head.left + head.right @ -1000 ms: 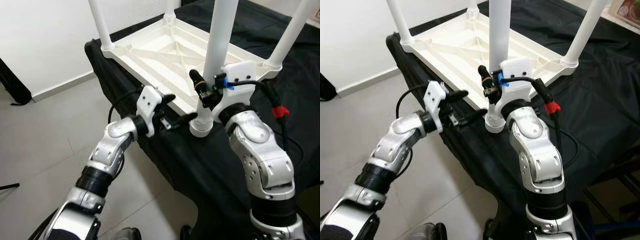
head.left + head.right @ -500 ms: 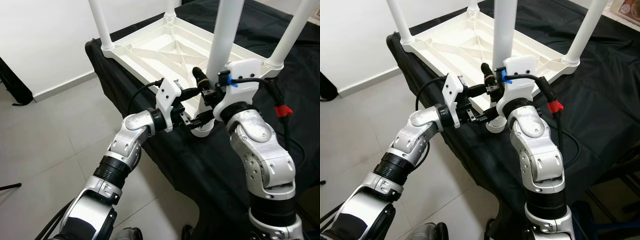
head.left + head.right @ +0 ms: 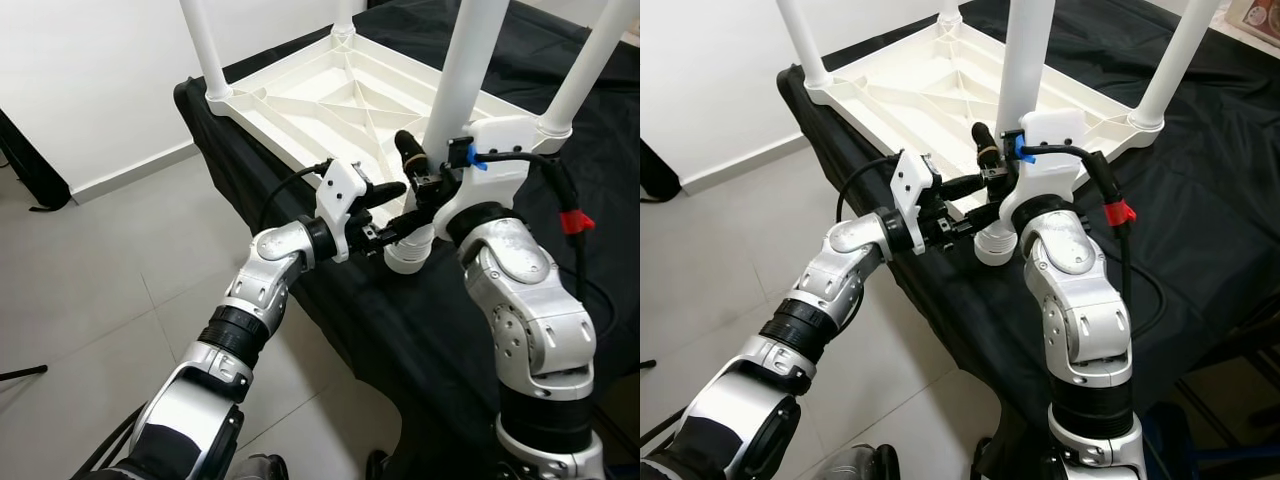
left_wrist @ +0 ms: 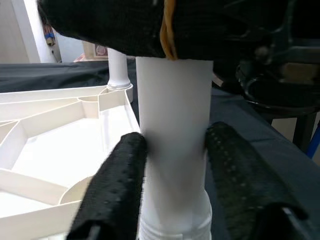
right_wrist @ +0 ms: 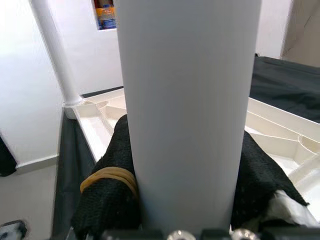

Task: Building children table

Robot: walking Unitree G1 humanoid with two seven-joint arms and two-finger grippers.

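The tabletop (image 3: 330,105) lies upside down on black cloth (image 3: 420,330). Right claw (image 5: 185,200) is clamped on the near leg (image 3: 462,90). Left claw (image 4: 175,170) sits lower on the same leg, just above its socket, fingers (image 4: 117,185) pressed against both sides.

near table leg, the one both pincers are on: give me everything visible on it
The near leg is a smooth white tube, plastic by its look, standing nearly upright with a slight lean at the near corner of the upside-down white tabletop. Its ribbed base sits at the corner over the black cloth. The right pincer clamps it higher up; the left pincer has a finger against each side just above the base.
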